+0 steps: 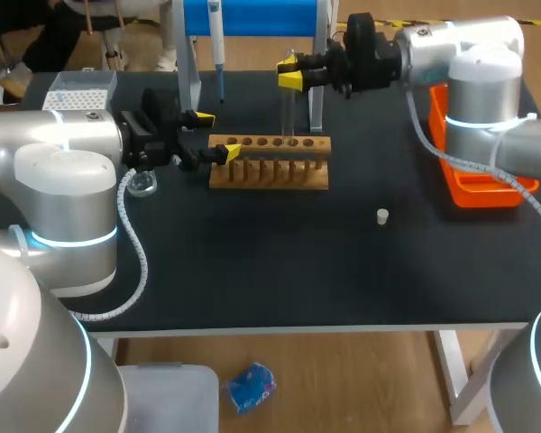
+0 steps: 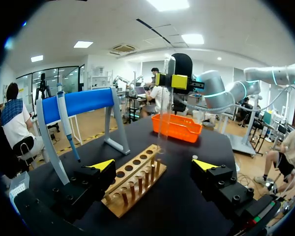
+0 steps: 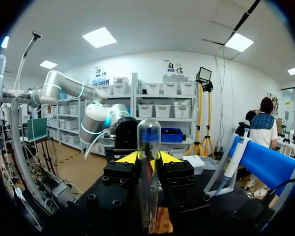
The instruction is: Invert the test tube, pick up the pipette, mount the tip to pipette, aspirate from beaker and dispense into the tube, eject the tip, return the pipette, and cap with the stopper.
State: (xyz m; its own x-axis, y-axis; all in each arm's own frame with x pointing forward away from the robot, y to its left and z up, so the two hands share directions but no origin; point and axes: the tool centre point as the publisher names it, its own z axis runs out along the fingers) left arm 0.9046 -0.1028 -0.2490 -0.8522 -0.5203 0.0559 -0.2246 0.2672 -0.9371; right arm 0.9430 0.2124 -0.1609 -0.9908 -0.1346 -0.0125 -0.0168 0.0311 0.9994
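A clear test tube (image 1: 291, 110) stands upright over the right part of the wooden rack (image 1: 269, 164), its lower end close to the holes. My right gripper (image 1: 288, 75) is shut on the tube near its upper part. In the right wrist view the tube (image 3: 148, 147) sits between the yellow tips of that gripper (image 3: 148, 158), rounded end away from the camera. My left gripper (image 1: 215, 135) is open at the rack's left end, and in its own view this gripper (image 2: 153, 165) straddles the rack (image 2: 133, 181), with the tube (image 2: 164, 105) ahead. The pipette (image 1: 216, 41) hangs on the blue stand (image 1: 252, 16).
A white stopper (image 1: 382, 216) lies on the black table, right of the rack. An orange tray (image 1: 476, 185) sits at the right edge. The tip box (image 1: 77, 90) is at the back left, and a small glass beaker (image 1: 142, 185) stands below my left gripper.
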